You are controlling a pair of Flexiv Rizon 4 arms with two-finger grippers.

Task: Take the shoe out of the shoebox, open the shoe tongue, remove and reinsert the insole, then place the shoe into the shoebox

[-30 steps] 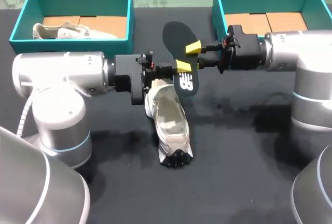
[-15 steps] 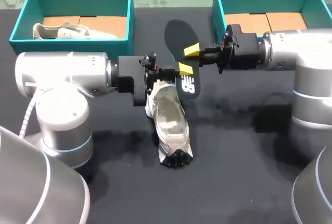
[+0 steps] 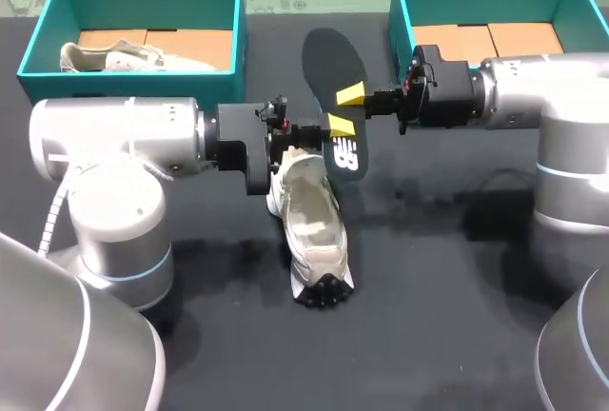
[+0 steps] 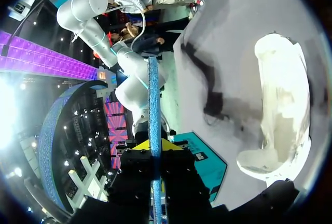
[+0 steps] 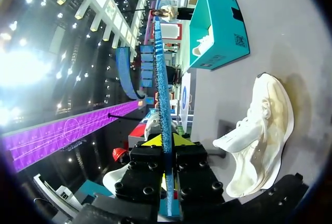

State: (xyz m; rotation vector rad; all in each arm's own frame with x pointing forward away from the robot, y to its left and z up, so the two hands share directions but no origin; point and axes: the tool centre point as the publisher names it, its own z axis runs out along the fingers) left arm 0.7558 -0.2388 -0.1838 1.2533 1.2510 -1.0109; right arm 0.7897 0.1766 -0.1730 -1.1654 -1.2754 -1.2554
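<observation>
A black insole (image 3: 328, 61) hangs flat above the table between the two boxes. My left gripper (image 3: 338, 127) is shut on its near, printed end. My right gripper (image 3: 349, 96) is shut on the insole's edge a little farther along. In the left wrist view the insole (image 4: 152, 94) shows edge-on as a blue line pinched in the left gripper (image 4: 152, 146). The right wrist view shows the same edge (image 5: 162, 79) clamped in the right gripper (image 5: 166, 141). The white and beige shoe (image 3: 309, 209) lies on the black table under the grippers, also seen in both wrist views (image 4: 282, 105) (image 5: 259, 130).
A teal shoebox (image 3: 238, 21) at the back left holds a second white shoe (image 3: 128, 56). Another teal shoebox (image 3: 398, 11) at the back right shows only its cardboard floor. The left box (image 5: 220, 32) stands beyond the shoe in the right wrist view.
My right gripper has closed onto the insole. The insole and both grippers have shifted slightly. The shoe has not moved.
</observation>
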